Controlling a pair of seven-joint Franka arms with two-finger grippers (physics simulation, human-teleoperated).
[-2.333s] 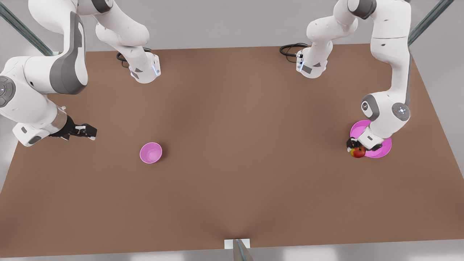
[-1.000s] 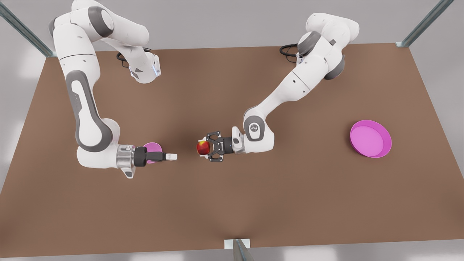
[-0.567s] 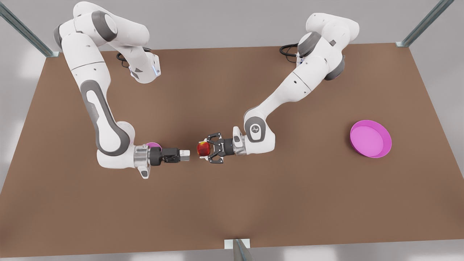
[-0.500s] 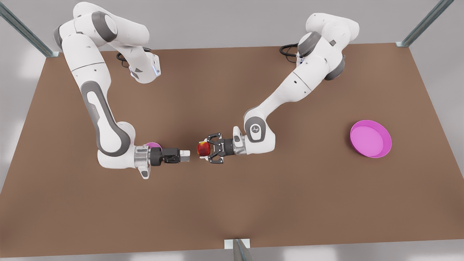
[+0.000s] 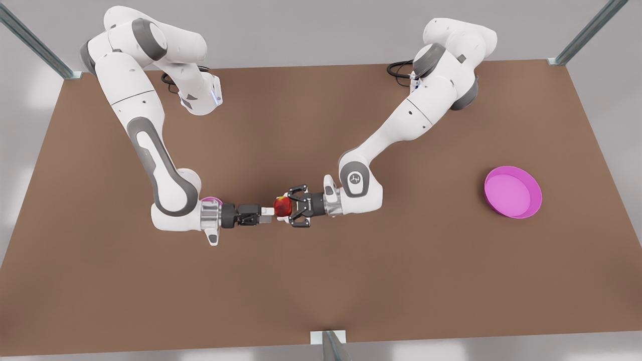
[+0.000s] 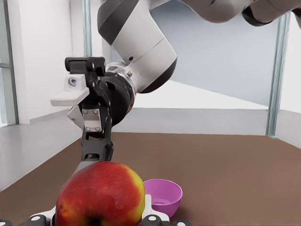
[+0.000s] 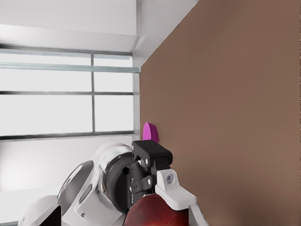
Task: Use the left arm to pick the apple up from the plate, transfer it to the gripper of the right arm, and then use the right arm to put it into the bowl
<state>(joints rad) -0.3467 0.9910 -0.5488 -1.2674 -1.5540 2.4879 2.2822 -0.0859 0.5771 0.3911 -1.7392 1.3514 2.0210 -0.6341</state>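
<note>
Apple point(image 5: 282, 206) hung mid-desk point(image 5: 321, 281), clenched in the left tool point(image 5: 287, 207), while the right tool point(image 5: 269, 212), fingers spread, came at it head-on from the bowl point(image 6: 163, 195) side, tips reaching its flank.

a brown table point(image 5: 321, 281) carries the scene, its flat top plain and matte. the magenta plate point(image 5: 513, 192) lies on it near the front view's right edge. the small pink bowl point(image 6: 163, 196) sits on the table toward the front view's left, mostly hidden there behind an arm's wrist. two white arm bases point(image 5: 199, 98) point(image 5: 430, 89) stand along the far edge, each with a black cable point(image 5: 401, 66) beside it.
</note>
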